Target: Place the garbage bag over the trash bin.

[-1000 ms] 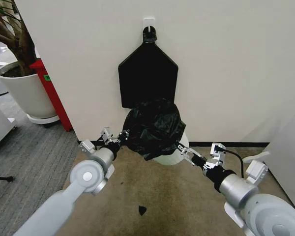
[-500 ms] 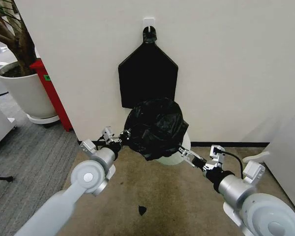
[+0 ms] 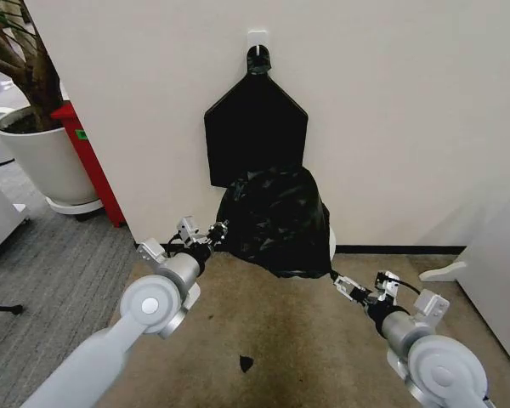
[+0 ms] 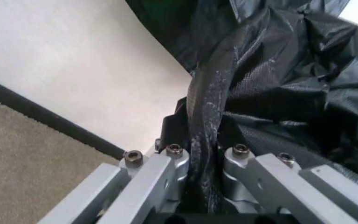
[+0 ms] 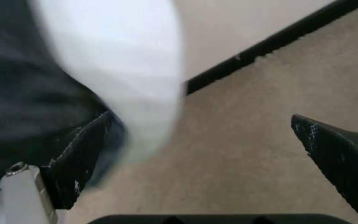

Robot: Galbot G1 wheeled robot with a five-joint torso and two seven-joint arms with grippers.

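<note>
Pinching a twisted fold of the garbage bag (image 4: 207, 116) between pressed-together fingers, the left pincer (image 3: 214, 232) sits at the bag's left edge. The right pincer (image 3: 340, 283) stands spread — fingertips (image 5: 82, 154) wide apart, one against the bag's lower right. One trash bin (image 3: 331, 242) is almost wholly hidden under the black plastic; a white sliver shows. Behind hangs one flat black bundle (image 3: 255, 127) on a wall hook. A small black scrap (image 3: 246, 364) lies on the carpet — a plant pot (image 3: 42, 157) stands well left.
</note>
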